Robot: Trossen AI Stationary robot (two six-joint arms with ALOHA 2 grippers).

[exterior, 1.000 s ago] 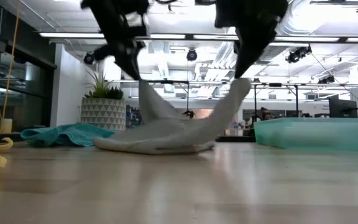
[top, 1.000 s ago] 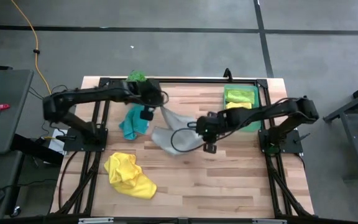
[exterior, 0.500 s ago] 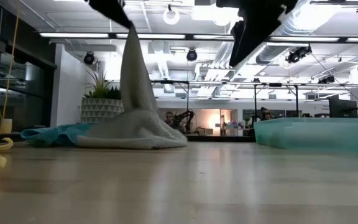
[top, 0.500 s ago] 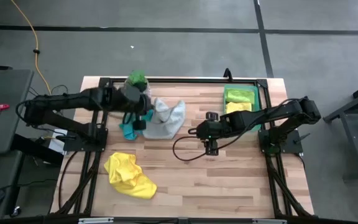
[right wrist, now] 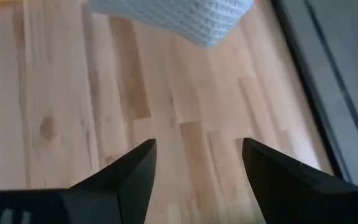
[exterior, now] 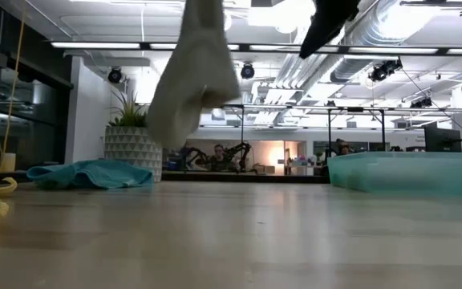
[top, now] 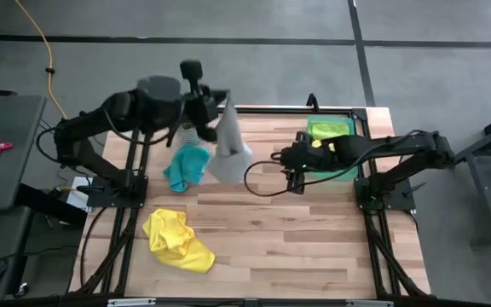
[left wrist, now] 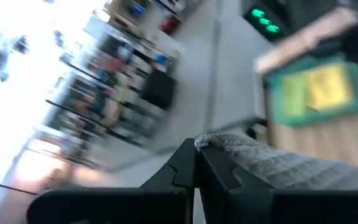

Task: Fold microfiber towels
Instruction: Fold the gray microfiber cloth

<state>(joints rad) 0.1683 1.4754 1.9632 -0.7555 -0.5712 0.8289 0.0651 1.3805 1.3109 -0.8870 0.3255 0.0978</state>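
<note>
My left gripper (top: 219,106) is raised high over the table's far left and is shut on a grey-white microfiber towel (top: 228,145), which hangs below it (exterior: 196,74). My right gripper (top: 297,177) stands open above the table's middle right, with nothing between its fingers (right wrist: 197,168). The towel's lower end (right wrist: 178,15) shows beyond those fingers. A teal towel (top: 186,166) lies crumpled at the far left. A yellow towel (top: 177,241) lies at the near left. A lime green towel (top: 331,130) and a yellow one (top: 326,146) lie in the green tray (top: 345,167). My left gripper pinches the towel's top end (left wrist: 212,144) between its two shut fingers. The fingers come at it almost level, from the table's left. The towel hangs slack below the fingers, with its lower end (exterior: 167,132) clear of the table.
A plant in a white pot (exterior: 131,144) stands at the far left edge, behind the teal towel. The translucent green tray (exterior: 407,172) stands at the far right. Bare wood (top: 297,247) fills the table's near middle and right.
My right gripper has opened, let go of the grey-white towel, and gone up and toward the tray. My left gripper has risen steeply with the towel and tipped up toward level. The towel was draped between both grippers with its middle on the table and now hangs clear.
</note>
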